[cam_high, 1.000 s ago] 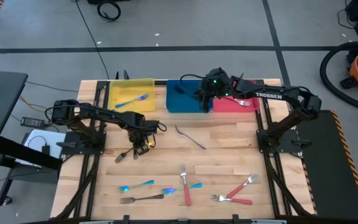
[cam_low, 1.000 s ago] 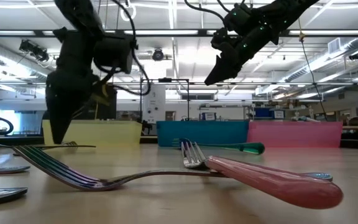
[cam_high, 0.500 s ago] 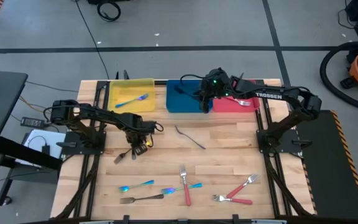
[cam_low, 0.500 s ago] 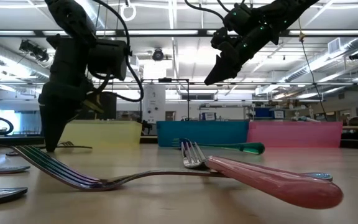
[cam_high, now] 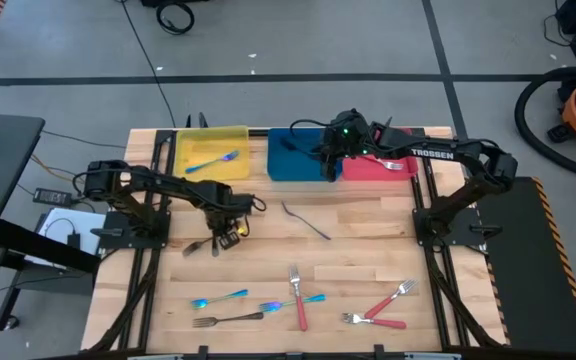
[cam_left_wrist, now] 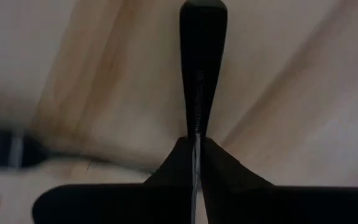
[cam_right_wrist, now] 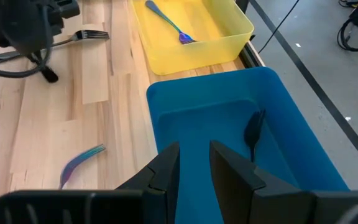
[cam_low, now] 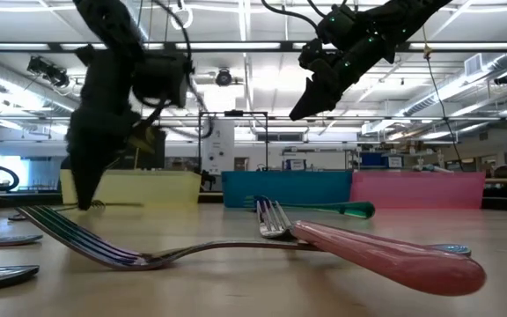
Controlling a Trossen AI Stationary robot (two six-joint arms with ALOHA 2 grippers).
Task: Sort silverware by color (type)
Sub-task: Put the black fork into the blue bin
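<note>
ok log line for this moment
left end effector: shut on dark fork | right end effector: open over blue tray

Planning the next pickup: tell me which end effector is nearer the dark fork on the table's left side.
Left. The left end effector is shut on the dark fork; the right end effector hangs over the blue tray, far off.

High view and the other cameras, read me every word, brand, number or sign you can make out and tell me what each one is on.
"TROSSEN": white letters on the right arm, read in the high view.
Signs on the far wall of the room behind the table, in the low view: too small and blurred to read.
Trays, silverware and table: no lettering visible, except on the dark handle in the left gripper.
Wrist views: small lettering on that handle in the left one, too faint to read; no text visible in the right one.
</note>
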